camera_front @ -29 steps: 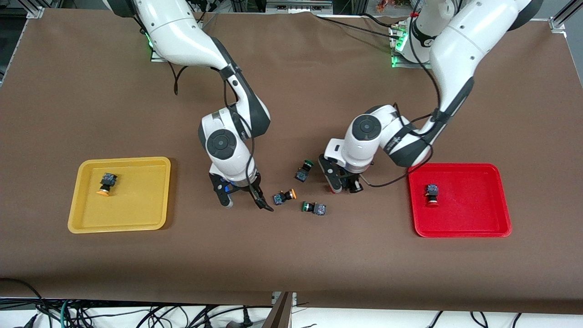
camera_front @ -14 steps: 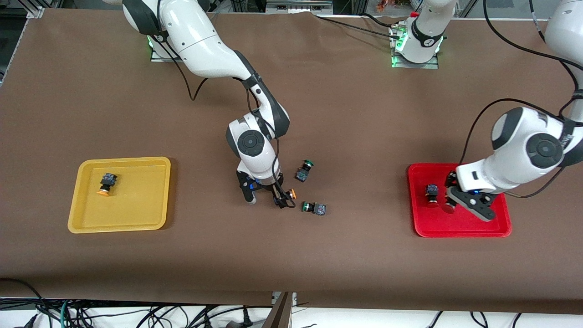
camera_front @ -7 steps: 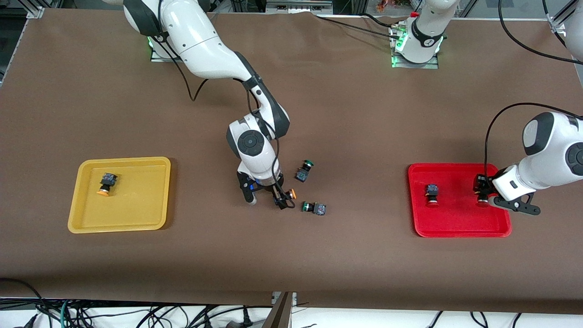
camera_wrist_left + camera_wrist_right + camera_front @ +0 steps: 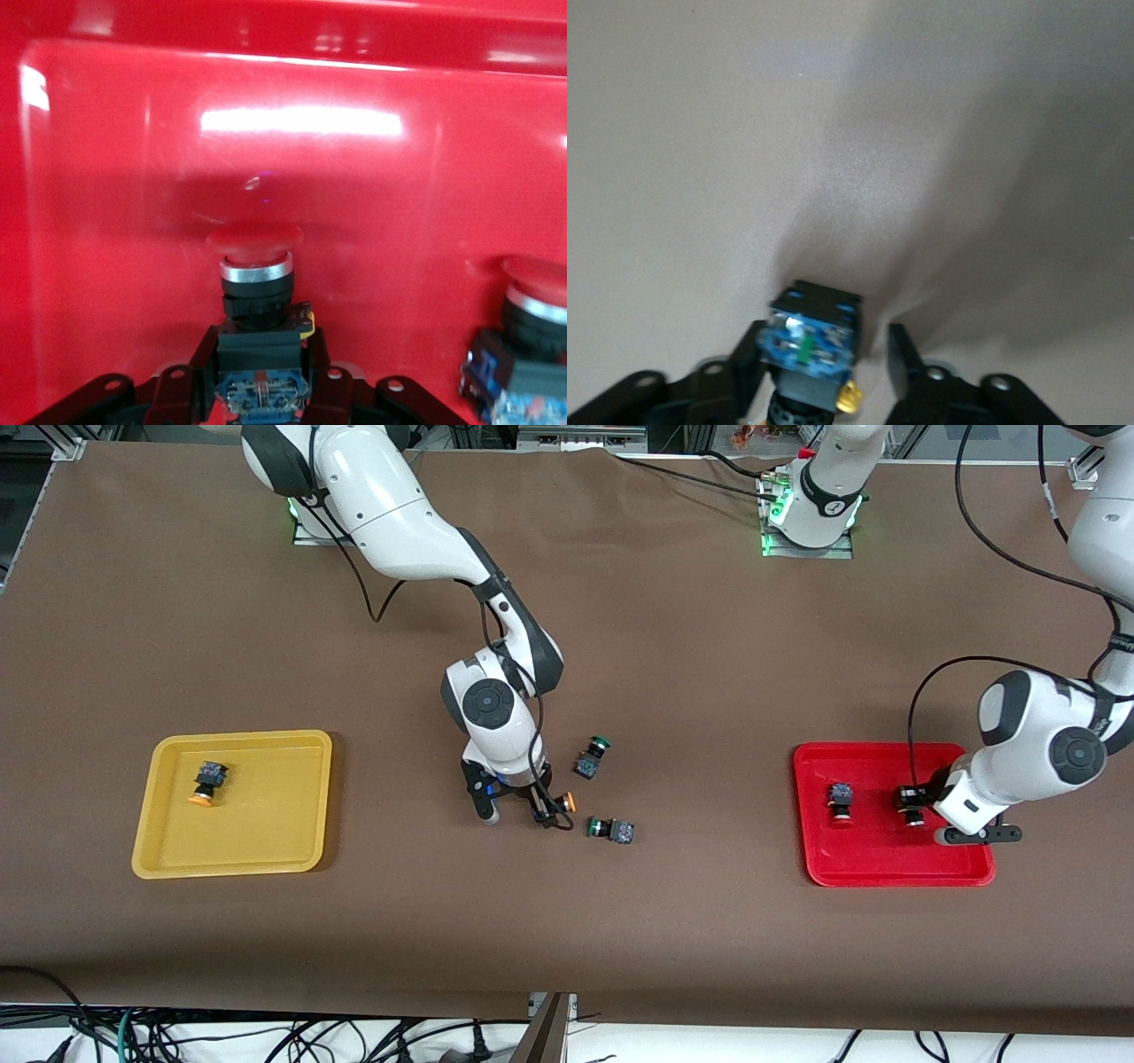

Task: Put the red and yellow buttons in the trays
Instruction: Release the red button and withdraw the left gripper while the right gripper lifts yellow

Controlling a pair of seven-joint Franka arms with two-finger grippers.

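The table (image 4: 177, 646) is brown. One tray (image 4: 266, 850) is yellow and the other tray (image 4: 886, 868) is red and shiny. The button (image 4: 205, 783) in the yellow tray has an orange cap and a dark body. The two buttons in the red tray (image 4: 839, 802) (image 4: 257, 292) have red caps, silver rings and black bodies with blue ends. Two switches (image 4: 592, 756) (image 4: 611, 830) on the table have green caps. The arms (image 4: 390, 505) are white with dark grey joints.
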